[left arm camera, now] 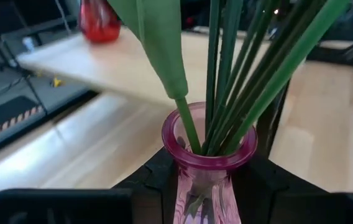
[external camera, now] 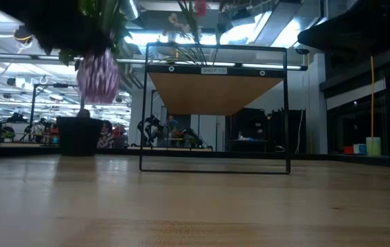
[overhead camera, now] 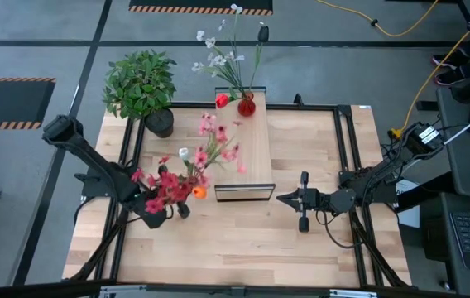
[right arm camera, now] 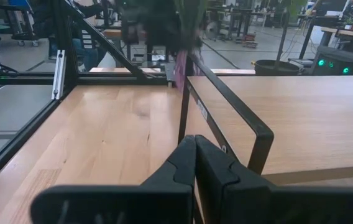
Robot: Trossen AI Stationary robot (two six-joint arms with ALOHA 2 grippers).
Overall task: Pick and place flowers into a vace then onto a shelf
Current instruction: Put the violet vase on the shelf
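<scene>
Pinching the pink vase (left arm camera: 206,180) by its neck, the left end effector (left arm camera: 205,186) is lifting it clear of the desk (overhead camera: 243,236), beside the shelf (overhead camera: 251,153). Flowers (overhead camera: 187,170) are sprouting from its mouth, top-heavy; glass looks slippery and fragile, so gripping low seems wise. The right end effector (overhead camera: 283,199) is waiting, fingers pressed together.

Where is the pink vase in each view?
High: left of centre, hidden under the flowers.
Low: pink vase upper left, lifted.
Left wrist: bottom centre, in the left tool.
Right wrist: top centre, blurred, beyond the shelf.
Shared landmark: the shelf.
Right tool waits right of shelf.
</scene>
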